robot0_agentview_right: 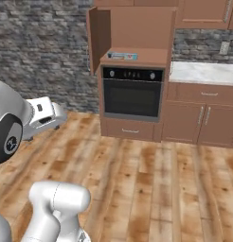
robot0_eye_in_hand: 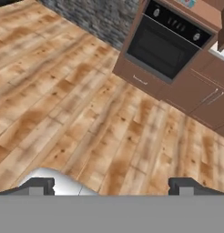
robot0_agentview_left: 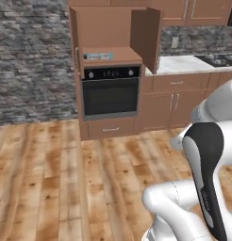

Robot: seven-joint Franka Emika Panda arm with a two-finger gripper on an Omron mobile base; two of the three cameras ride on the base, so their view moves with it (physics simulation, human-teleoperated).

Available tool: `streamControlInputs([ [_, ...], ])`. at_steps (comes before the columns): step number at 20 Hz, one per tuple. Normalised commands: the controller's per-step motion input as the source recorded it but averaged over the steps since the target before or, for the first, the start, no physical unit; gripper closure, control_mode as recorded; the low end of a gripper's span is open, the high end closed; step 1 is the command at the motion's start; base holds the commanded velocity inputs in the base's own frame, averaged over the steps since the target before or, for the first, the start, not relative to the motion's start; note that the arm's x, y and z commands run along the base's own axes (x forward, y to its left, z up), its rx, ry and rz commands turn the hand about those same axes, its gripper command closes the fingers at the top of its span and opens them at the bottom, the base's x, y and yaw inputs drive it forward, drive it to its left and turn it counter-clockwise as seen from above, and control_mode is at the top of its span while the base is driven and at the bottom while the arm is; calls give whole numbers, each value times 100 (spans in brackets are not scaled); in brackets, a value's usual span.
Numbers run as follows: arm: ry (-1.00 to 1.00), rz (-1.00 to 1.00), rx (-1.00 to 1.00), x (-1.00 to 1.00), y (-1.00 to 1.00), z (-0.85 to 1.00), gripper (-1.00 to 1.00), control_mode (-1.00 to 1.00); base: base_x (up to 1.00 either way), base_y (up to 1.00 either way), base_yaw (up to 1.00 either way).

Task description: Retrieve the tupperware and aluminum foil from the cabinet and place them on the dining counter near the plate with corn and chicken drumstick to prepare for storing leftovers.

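Observation:
The cabinet (robot0_agentview_left: pixel 106 30) (robot0_agentview_right: pixel 137 28) above the oven stands open, its doors swung out to both sides. On its shelf lies the aluminum foil (robot0_agentview_left: pixel 97 56) (robot0_agentview_right: pixel 122 56), a long narrow white carton with teal and red print; a corner of it shows at the top of the hand view (robot0_eye_in_hand: pixel 189 2). My gripper (robot0_eye_in_hand: pixel 112 185) is open, well back from the cabinet and over the wooden floor, with nothing between its fingers. The tupperware, dining counter, plate, corn and chicken drumstick are out of view.
A black built-in oven (robot0_agentview_left: pixel 111 94) (robot0_agentview_right: pixel 132 97) with a drawer sits under the cabinet. To its right run brown base cabinets under a pale counter (robot0_agentview_left: pixel 181 63) (robot0_agentview_right: pixel 203 71) with a cooktop (robot0_agentview_left: pixel 219 59). A stone wall (robot0_agentview_left: pixel 33 61) is on the left. Wooden floor (robot0_eye_in_hand: pixel 86 113) lies between me and the oven.

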Motion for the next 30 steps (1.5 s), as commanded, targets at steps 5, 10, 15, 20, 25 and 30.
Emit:
streamControlInputs([
  [5,0,0,0,0,0,0,-100,100,100,-30,-3],
  [10,0,0,0,0,0,0,-100,100,100,-26,-3],
  [15,0,0,0,0,0,0,-100,100,100,-28,-1],
  [20,0,0,0,0,0,0,-100,100,100,-44,0],
  [25,0,0,0,0,0,0,-100,100,100,-36,0],
  [30,0,0,0,0,0,0,-100,100,100,1,0],
])
